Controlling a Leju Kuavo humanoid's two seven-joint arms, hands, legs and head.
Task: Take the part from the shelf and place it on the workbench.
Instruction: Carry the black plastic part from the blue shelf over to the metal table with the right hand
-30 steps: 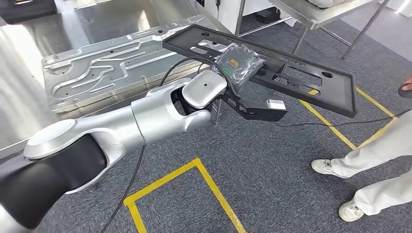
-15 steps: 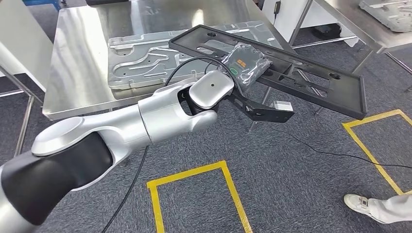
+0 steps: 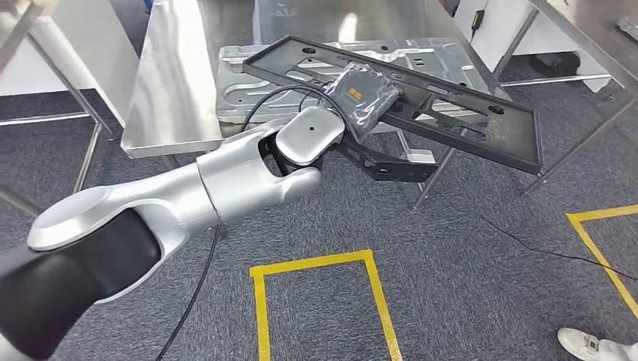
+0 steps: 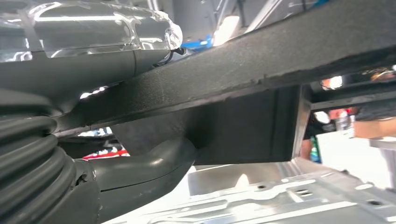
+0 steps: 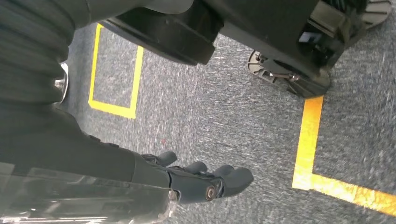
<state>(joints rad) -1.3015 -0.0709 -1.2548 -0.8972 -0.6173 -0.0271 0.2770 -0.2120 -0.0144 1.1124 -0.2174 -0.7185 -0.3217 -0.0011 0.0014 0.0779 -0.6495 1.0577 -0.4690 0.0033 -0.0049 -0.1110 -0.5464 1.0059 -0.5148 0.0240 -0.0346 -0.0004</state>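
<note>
The part is a long black plastic frame (image 3: 451,120) with several cut-outs. My left hand (image 3: 363,94), wrapped in a clear plastic cover, grips it near its middle and holds it tilted in the air over the near right corner of the steel workbench (image 3: 173,90). From the left wrist, the thick grey thumb (image 4: 144,168) presses under the black frame (image 4: 261,60). My right hand (image 5: 205,182) hangs beside my body above the carpet, its dark fingers loosely extended with nothing in them.
A silver stamped metal panel (image 3: 248,75) lies on the workbench under the frame's far end. Yellow tape squares (image 3: 316,263) mark the grey carpet. A second steel table (image 3: 587,45) stands at the right. A person's white shoe (image 3: 594,346) shows at the lower right, and a black cable (image 3: 527,244) crosses the floor.
The camera has swung, so the workbench now sits nearer the middle and the person's legs have slid out at the right. My left hand still holds the black frame.
</note>
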